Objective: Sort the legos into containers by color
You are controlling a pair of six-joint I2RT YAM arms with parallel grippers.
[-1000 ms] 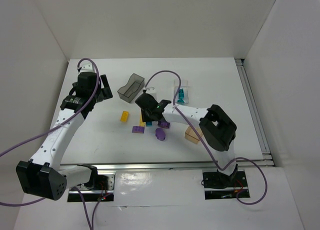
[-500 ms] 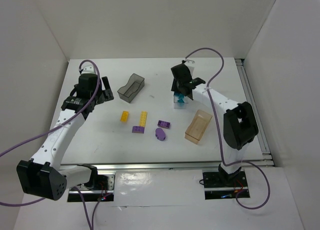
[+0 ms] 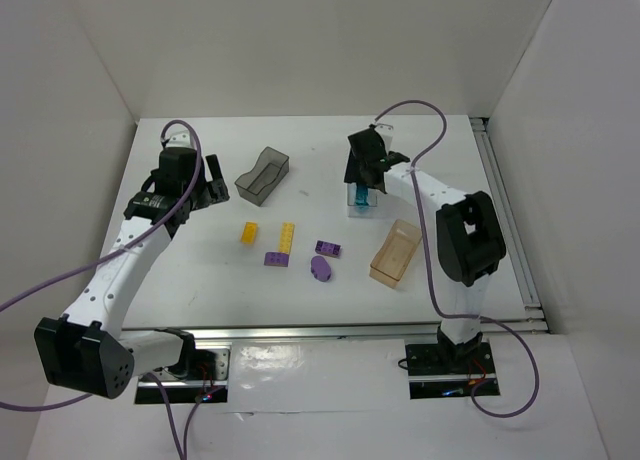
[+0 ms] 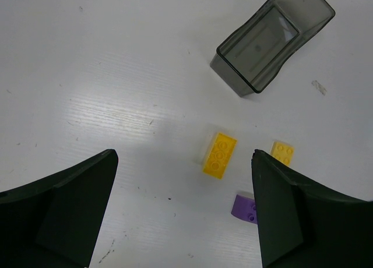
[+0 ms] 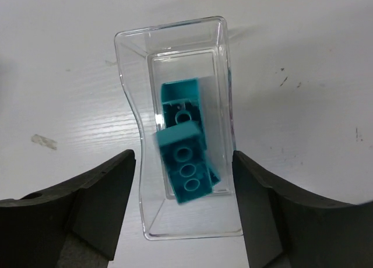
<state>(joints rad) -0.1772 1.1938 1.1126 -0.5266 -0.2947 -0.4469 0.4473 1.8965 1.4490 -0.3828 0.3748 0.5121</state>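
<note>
My right gripper (image 5: 183,156) hovers open over the clear container (image 5: 175,26) at the back right. A teal lego (image 5: 185,169) is between the jaws but touches neither finger, over another teal lego (image 5: 182,102) lying in the container (image 3: 363,208). My left gripper (image 4: 183,157) hangs wide open and empty above the table's left side. Under it lie a yellow lego (image 4: 219,155), a second yellow lego (image 4: 282,152) and a purple lego (image 4: 243,207). In the top view two more purple legos (image 3: 327,248) (image 3: 320,268) lie mid-table. The dark grey container (image 3: 262,175) holds nothing.
The amber container (image 3: 396,252) lies slanted at the right front, close to the right arm's elbow. White walls enclose the table on the left, back and right. A metal rail (image 3: 505,220) runs along the table's right edge.
The right arm swung from the middle of the table back to the clear container with a teal lego. Its jaws then opened and let the lego go. The left arm stayed put.
</note>
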